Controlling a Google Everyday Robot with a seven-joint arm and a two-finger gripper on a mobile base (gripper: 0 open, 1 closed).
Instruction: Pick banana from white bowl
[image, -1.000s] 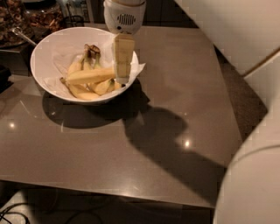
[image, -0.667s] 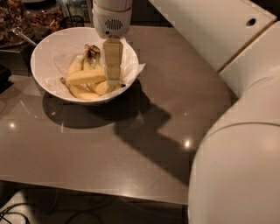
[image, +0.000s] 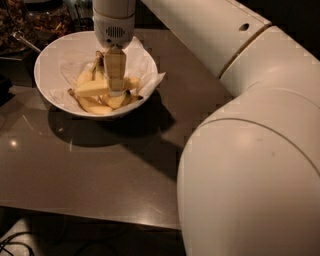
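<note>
Reaching straight down into the white bowl (image: 45, 55) with the hand (image: 115, 90), tip low at the bowl's middle and either touching or just above the banana (image: 91, 88). Cannot tell whether the fingers are apart, together or clamped on the fruit, the hand being seen only from its broad side.

Finding the banana nearly level across the middle of the bowl, pale and straight, poking out leftward from behind the hand and resting on top of the curved bananas (image: 100, 106) heaped toward the bowl's near side. Noting crumpled white paper (image: 150, 80) lining the bowl and spilling over its right rim. Placing the bowl on the brown tabletop (image: 100, 170), with a dark container (image: 30, 20) and its metal spoon (image: 25, 42) just behind the bowl on the left.

Judging this to be the grasp step, with the lift not yet done.

Risks from here:
- Gripping too near the banana's right end, so that it pivots and slips out on the way up.
- Catching a curved banana or a fold of paper along with the target, dragging paper over the bowl's rim or bringing up the wrong fruit.
- Squeezing hard enough to bruise or split soft flesh.
- Pressing further down and tipping or sliding the bowl on what looks like a smooth tabletop.

Probably safest with a firm closure near the banana's middle and a slow, vertical lift.
</note>
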